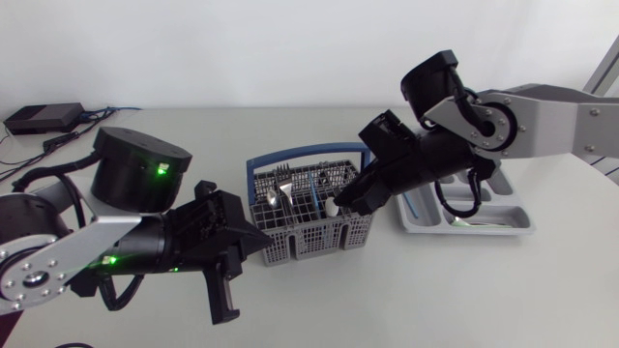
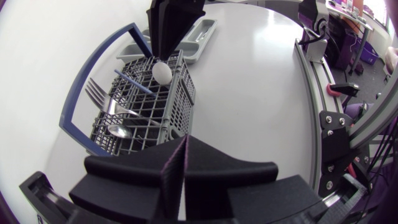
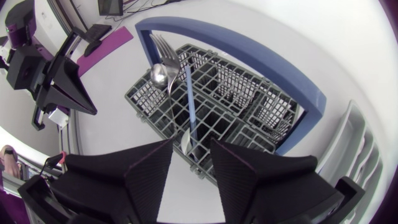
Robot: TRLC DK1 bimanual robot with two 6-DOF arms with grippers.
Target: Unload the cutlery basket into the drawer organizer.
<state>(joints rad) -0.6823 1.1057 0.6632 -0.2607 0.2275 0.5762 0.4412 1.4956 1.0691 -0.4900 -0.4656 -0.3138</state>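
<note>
The grey cutlery basket [image 1: 302, 232] with its blue handle [image 1: 309, 153] stands mid-table. It holds a fork [image 3: 163, 50], a spoon [image 3: 159, 73] and a blue-handled utensil [image 3: 190, 102] with a white rounded end [image 2: 161, 73]. My right gripper [image 1: 343, 203] is over the basket's right side. Its fingers [image 3: 149, 177] stand apart, with the white end [image 3: 185, 140] in the gap between them; the right wrist view shows a gap on either side of it. My left gripper [image 1: 253, 237] is shut and empty, just left of the basket. The light grey drawer organizer [image 1: 513, 217] lies to the right.
The organizer [image 2: 199, 34] holds a spoon [image 1: 474, 222] and a blue-handled piece [image 1: 414, 206]. A black box [image 1: 44, 118] with cables sits at the table's far left corner. Bare table lies in front of the basket.
</note>
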